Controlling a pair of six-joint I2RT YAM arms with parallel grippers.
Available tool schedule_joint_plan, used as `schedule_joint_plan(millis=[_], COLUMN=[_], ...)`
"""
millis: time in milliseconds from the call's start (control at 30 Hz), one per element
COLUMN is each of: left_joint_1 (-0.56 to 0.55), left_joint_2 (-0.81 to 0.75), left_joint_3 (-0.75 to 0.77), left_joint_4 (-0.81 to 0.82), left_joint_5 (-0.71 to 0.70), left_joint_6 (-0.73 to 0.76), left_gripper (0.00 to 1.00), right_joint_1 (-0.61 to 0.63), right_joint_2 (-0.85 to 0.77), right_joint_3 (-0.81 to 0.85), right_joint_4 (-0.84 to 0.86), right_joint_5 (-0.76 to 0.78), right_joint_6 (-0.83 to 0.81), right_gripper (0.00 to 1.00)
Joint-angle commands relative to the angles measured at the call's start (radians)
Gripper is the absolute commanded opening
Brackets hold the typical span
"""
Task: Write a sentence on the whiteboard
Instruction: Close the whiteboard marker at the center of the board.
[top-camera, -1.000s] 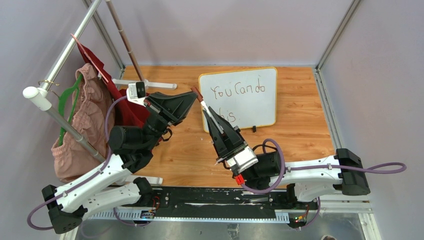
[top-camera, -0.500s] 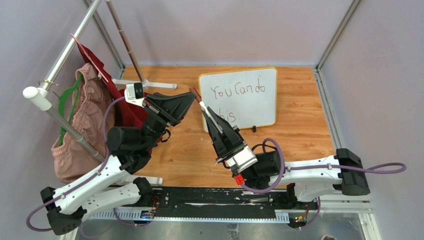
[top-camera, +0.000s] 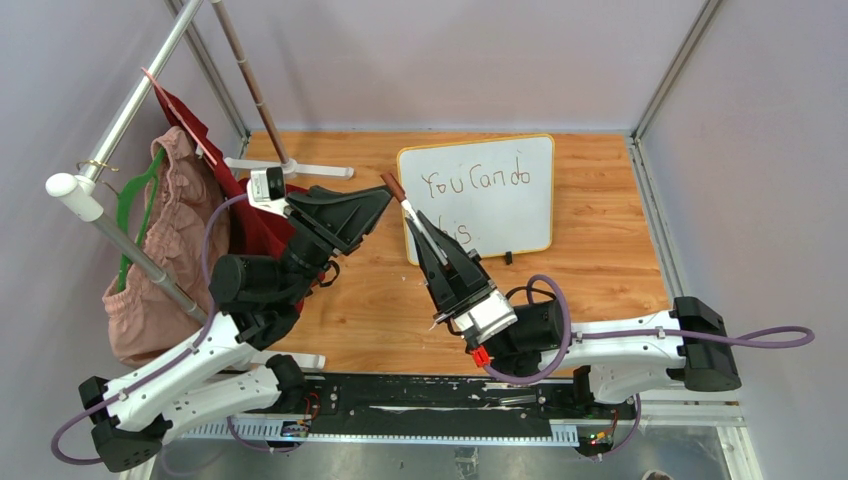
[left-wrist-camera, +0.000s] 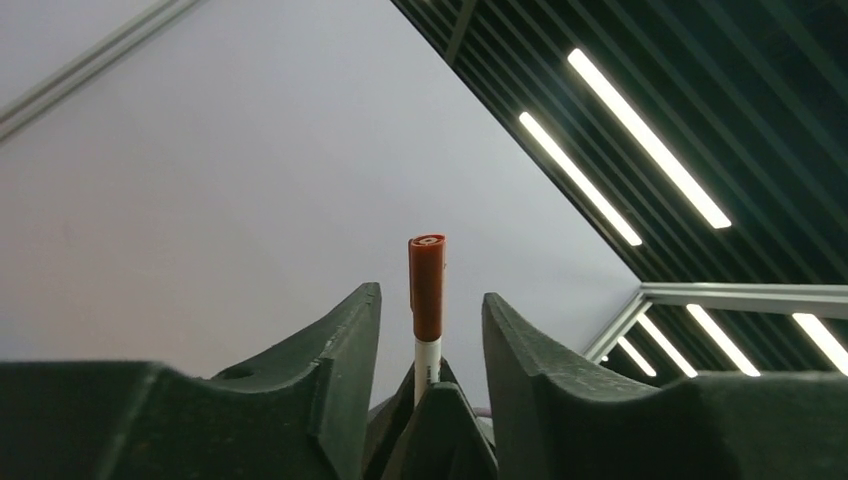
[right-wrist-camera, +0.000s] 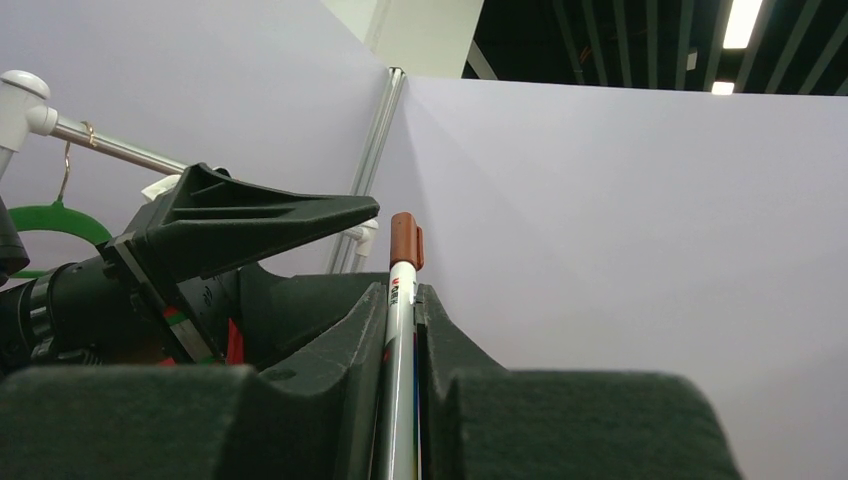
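The whiteboard (top-camera: 500, 215) lies at the back middle of the wooden table. The sentence (top-camera: 475, 181) reads "You Can do" on its top line; the second line (top-camera: 458, 232) is partly hidden behind my right gripper. My right gripper (top-camera: 420, 240) (right-wrist-camera: 402, 292) is shut on a white marker (top-camera: 412, 218) (right-wrist-camera: 400, 350), tilted up to the back left. The marker's red-brown cap (top-camera: 392, 186) (left-wrist-camera: 427, 285) (right-wrist-camera: 405, 240) sits on its upper end. My left gripper (top-camera: 378, 202) (left-wrist-camera: 430, 295) is open, its fingers either side of the cap without touching it.
A clothes rack (top-camera: 120, 100) stands at the left with a pink garment (top-camera: 165, 250), a red cloth (top-camera: 195, 135) and a green hanger (top-camera: 135, 210). Its white foot (top-camera: 290, 168) lies on the table's back left. Grey walls and frame posts (top-camera: 675, 70) close the space.
My left gripper has opened off the marker's cap and its arm has drawn slightly back to the left. The right arm and marker stay where they were.
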Motion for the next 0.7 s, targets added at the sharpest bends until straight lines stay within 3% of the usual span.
schedule_joint_plan(millis=[0, 100, 200, 667], left_joint_1=[-0.004, -0.004, -0.004, -0.002], left_joint_2=[-0.008, -0.003, 0.003, 0.054], left_joint_3=[0.019, 0.031, 0.049, 0.128], left_joint_4=[0.005, -0.007, -0.022, -0.07], left_joint_5=[-0.002, -0.008, -0.015, -0.023], left_joint_6=[0.028, 0.04, 0.054, 0.099], left_gripper=[0.53, 0.67, 0.73, 0.71], right_joint_1=[-0.009, -0.009, -0.009, -0.009], right_joint_2=[-0.032, -0.036, -0.038, -0.046], right_joint_3=[-0.008, -0.011, -0.014, -0.02], right_joint_4=[0.046, 0.046, 0.045, 0.017], right_joint_5=[-0.001, -0.005, -0.007, -0.015], right_joint_6=[0.018, 0.023, 0.028, 0.042], right_gripper=[0.0, 0.0, 0.0, 0.0])
